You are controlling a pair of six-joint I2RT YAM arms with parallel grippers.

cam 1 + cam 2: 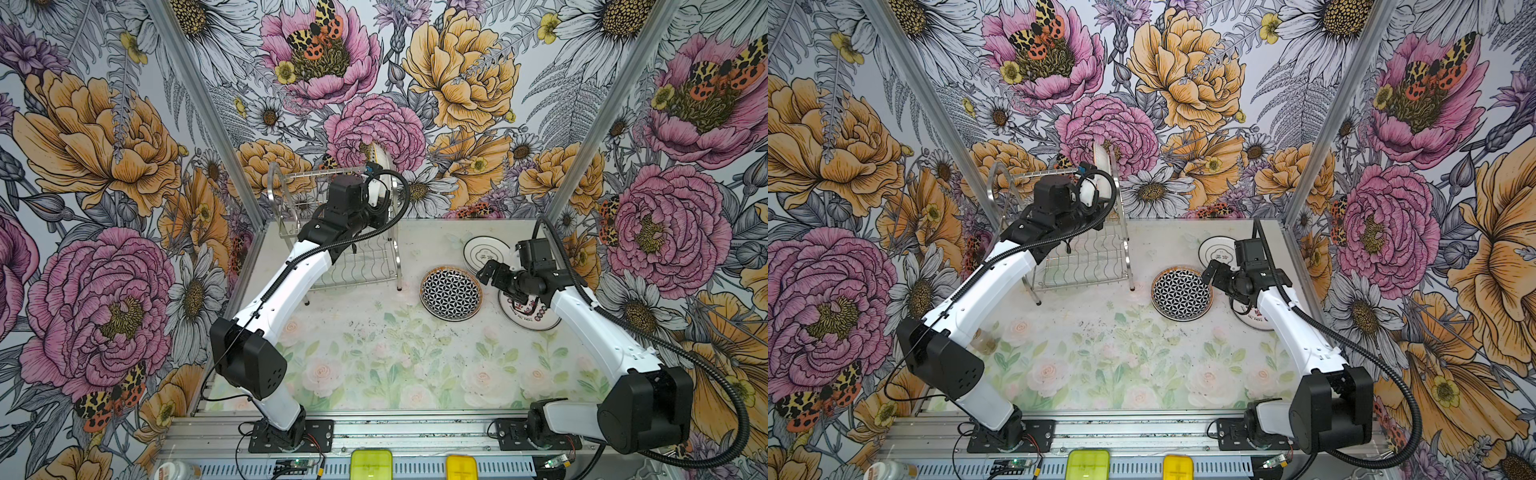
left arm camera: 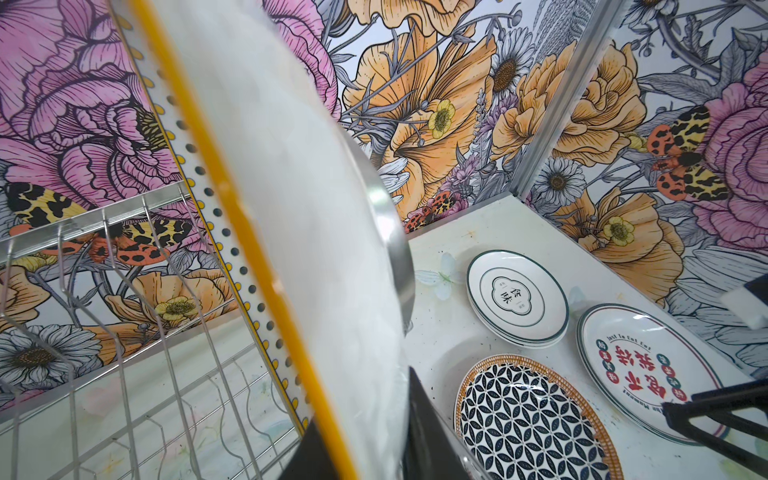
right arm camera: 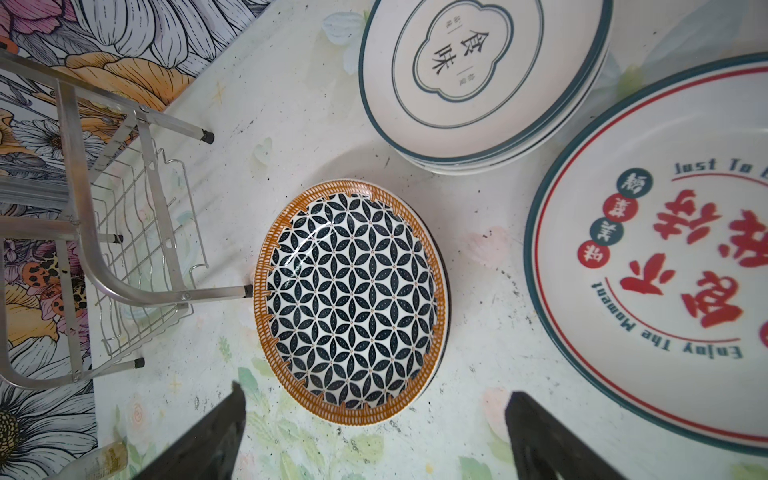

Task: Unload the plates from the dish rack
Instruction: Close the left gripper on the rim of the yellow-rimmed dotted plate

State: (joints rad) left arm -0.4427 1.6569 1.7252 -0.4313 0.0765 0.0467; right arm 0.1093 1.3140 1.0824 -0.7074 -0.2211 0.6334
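Blurred by closeness, the yellow-edged plate (image 2: pixel 291 208) fills the left wrist view, glossy white back toward the lens, its dotted face only a sliver. It stands on edge at the end of the steel-wire dish rack (image 1: pixel 353 266), against the arched frame, between the closing left fingers (image 2: pixel 424 428), which the wrist hides in both top views. On the pale floral desk (image 1: pixel 374 353) lie a lattice plate (image 3: pixel 353 303) with a woven orange rim, a green-rimmed stack (image 3: pixel 478 79), and a red-character plate (image 3: pixel 665 249) cut off by the frame. The right fingers (image 3: pixel 208 440) hang spread wide beside the lattice plate.
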